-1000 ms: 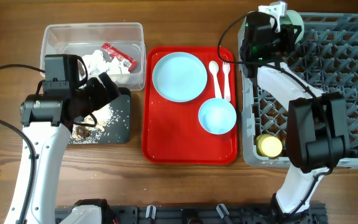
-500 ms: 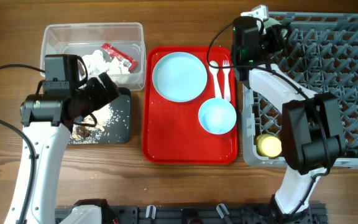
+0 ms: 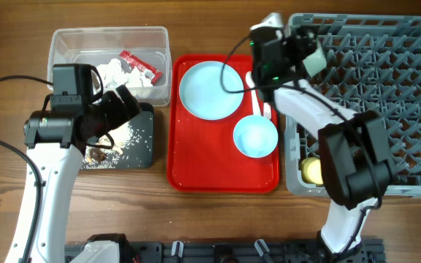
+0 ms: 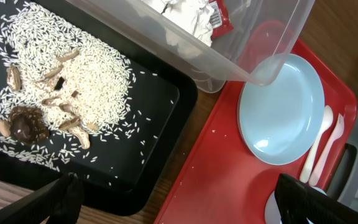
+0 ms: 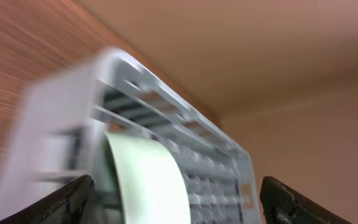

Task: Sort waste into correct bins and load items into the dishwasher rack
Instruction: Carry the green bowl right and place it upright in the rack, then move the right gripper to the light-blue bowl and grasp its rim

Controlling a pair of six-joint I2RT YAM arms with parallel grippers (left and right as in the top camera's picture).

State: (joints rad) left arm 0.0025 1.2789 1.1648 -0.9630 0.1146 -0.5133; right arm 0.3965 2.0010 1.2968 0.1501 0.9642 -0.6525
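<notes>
Dishwasher rack (image 3: pixel 386 88): grey peg crate on the right. It holds the pale green bowl (image 5: pixel 145 180), standing on edge at its far-left corner, probably so the pegs keep it upright. A yellow round thing (image 3: pixel 315 171) sits at the front-left.
Red tray (image 3: pixel 196 161): sits between the bins and the rack and carries the unloaded dishes.
Clear tub (image 3: pixel 61 44): holds the white tissue (image 3: pixel 115 73) and the red wrapper (image 3: pixel 139 64), so it seems to be the bin for dry waste.
Black tray (image 3: pixel 141 150): holds the food scraps (image 4: pixel 67 93), rice and brown bits, kept apart from the paper.
Plate (image 3: pixel 210 89): lies flat at the back of the red tray.
Blue bowl (image 3: pixel 255 136): upright on the red tray, in front of the plate.
Left gripper (image 4: pixel 182 205): fingers spread wide and empty, hovering over the black tray's right edge.
Right gripper (image 5: pixel 179 205): fingers spread, gripping nothing, facing the green bowl from over the rack's left rim.
Spoon (image 4: pixel 319 149) and fork (image 4: pixel 334 146): lie side by side to the right of the plate.
</notes>
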